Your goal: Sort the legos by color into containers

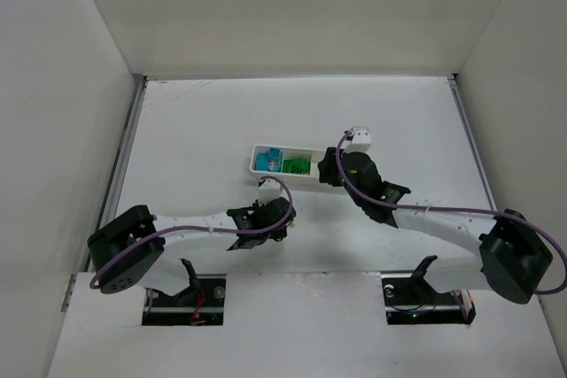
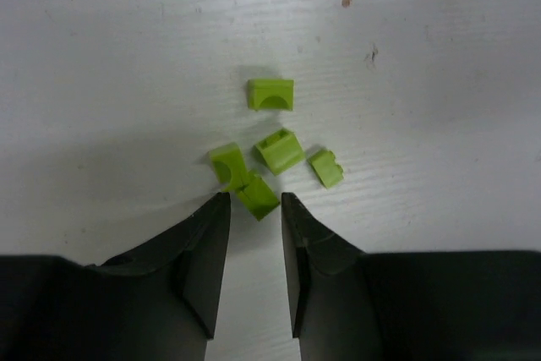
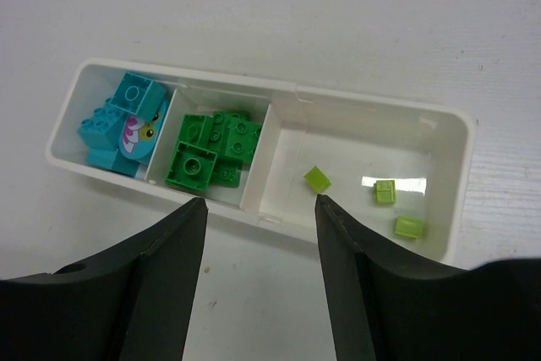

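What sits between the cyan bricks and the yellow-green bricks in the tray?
The middle compartment, holding the dark green bricks, with a thin divider either side; clearest in the right wrist view.

A tray (image 3: 456,124) sits on the surface (image 2: 423,82). Its left compartment (image 3: 72,99) holds a heap of bricks (image 3: 118,120), the middle compartment (image 3: 254,137) a second heap (image 3: 211,150), and the right compartment (image 3: 355,141) three small bricks (image 3: 317,178) lying apart. Five loose bricks (image 2: 279,150) cluster on the surface just ahead of the left end effector (image 2: 254,205).
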`<control>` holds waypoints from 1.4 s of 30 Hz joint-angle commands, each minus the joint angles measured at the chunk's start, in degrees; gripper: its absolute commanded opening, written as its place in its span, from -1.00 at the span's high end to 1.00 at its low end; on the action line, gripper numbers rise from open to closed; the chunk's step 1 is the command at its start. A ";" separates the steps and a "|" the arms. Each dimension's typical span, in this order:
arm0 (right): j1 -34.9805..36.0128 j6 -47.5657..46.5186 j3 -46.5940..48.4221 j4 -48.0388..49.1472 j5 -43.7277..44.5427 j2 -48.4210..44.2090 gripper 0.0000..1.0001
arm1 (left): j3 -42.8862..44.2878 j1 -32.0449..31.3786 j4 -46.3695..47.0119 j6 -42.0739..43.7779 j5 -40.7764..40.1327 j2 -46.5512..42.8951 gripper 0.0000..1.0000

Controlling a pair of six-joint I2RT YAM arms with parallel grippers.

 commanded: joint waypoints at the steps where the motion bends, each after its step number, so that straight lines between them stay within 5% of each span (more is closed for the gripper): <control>1: 0.53 -0.41 -0.22 3.40 -0.31 -2.76 -0.20 | 2.16 0.43 0.98 -0.11 -1.53 1.47 0.48; 7: 0.80 0.29 -0.75 3.75 -1.63 -2.68 -0.20 | 1.90 0.34 0.54 0.15 -3.28 0.60 0.60; 18: 1.85 0.29 -0.83 4.11 -1.81 -2.59 -0.20 | 1.72 0.69 1.33 0.94 -3.99 3.32 0.48; 25: 2.38 0.29 -0.92 4.28 -1.81 -2.59 -0.19 | 1.19 0.61 0.98 1.56 -4.61 2.01 0.73; 38: 1.59 1.87 -6.45 1.74 -0.32 -13.30 -0.19 | 3.91 -0.55 -7.90 5.41 -4.08 -15.75 0.77; 42: 0.62 5.55 -9.96 -0.64 2.49 -14.97 0.29 | 9.88 4.73 -3.34 9.55 -0.49 -11.02 0.77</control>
